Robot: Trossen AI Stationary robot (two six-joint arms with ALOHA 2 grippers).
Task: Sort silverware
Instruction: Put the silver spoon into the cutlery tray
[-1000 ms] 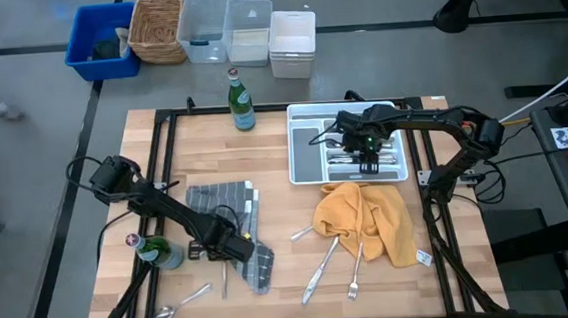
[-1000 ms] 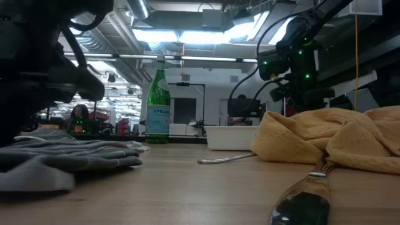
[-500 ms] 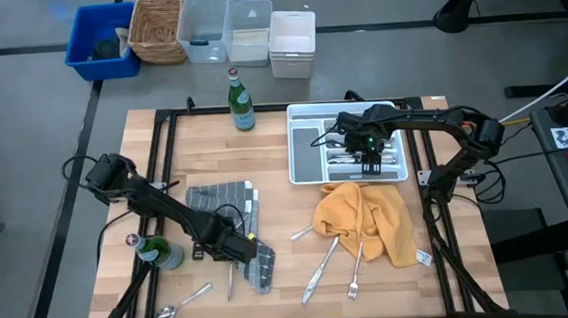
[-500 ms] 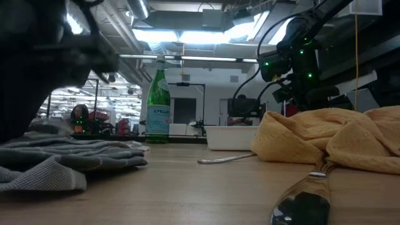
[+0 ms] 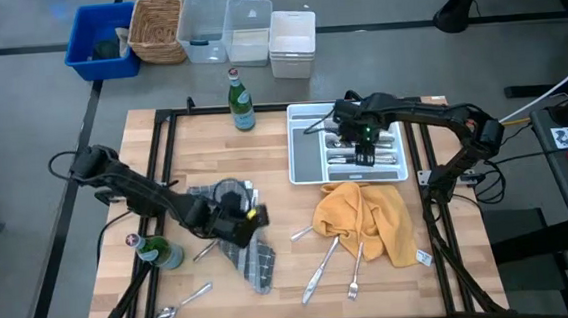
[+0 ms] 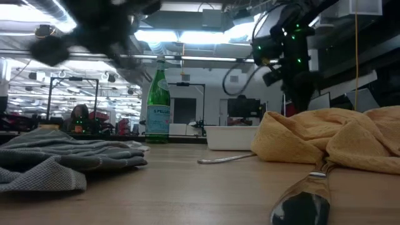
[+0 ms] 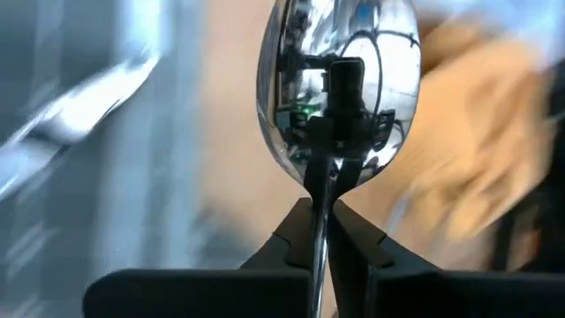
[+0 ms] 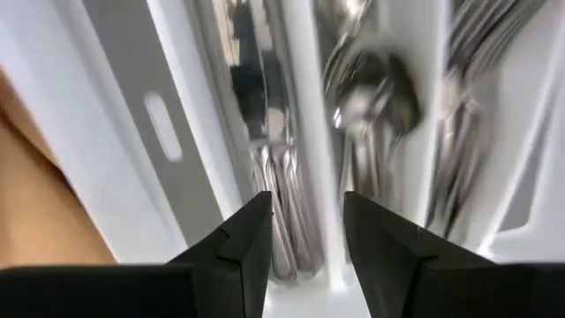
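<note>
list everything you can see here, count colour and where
spoon: one, silver, in left gripper
loose silverware: about five, silver, table's near half
tray: one, white, far right, holding sorted silverware
yellow cloth: one, below tray
grey cloth: one, near left
green bottles: two, far edge and near left
bins: five, beyond table
left gripper: shut on spoon, above grey cloth
right gripper: open, over tray

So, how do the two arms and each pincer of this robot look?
Both arms are dark, nearly black, built of slim jointed links with black cables looping alongside. The left pincer shows a small yellow patch near its tip. The right pincer carries small green lights. Close up, the right fingers are matte black, wedge-shaped, and taper toward the tips.
</note>
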